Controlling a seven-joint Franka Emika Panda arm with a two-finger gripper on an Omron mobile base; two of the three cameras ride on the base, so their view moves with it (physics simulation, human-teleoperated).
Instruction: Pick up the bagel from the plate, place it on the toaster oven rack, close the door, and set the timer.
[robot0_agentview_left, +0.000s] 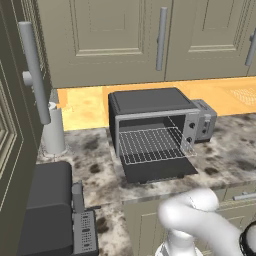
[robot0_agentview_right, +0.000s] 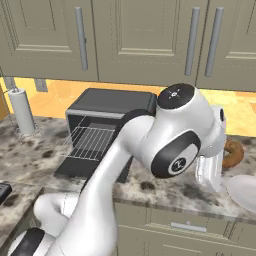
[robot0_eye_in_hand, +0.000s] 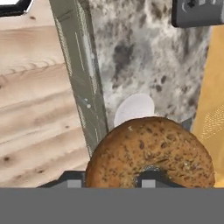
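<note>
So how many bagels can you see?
1: a golden-brown seeded bread ring bagel, held up by the end effector above the white round plate. More could be hidden behind the white arm.

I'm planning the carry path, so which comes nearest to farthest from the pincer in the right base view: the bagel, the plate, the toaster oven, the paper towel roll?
1. The bagel, at the pincer, apparently gripped.
2. The plate, on the counter just below and to the right.
3. The toaster oven, left across the counter, door open.
4. The paper towel roll, far left by the wall.
</note>
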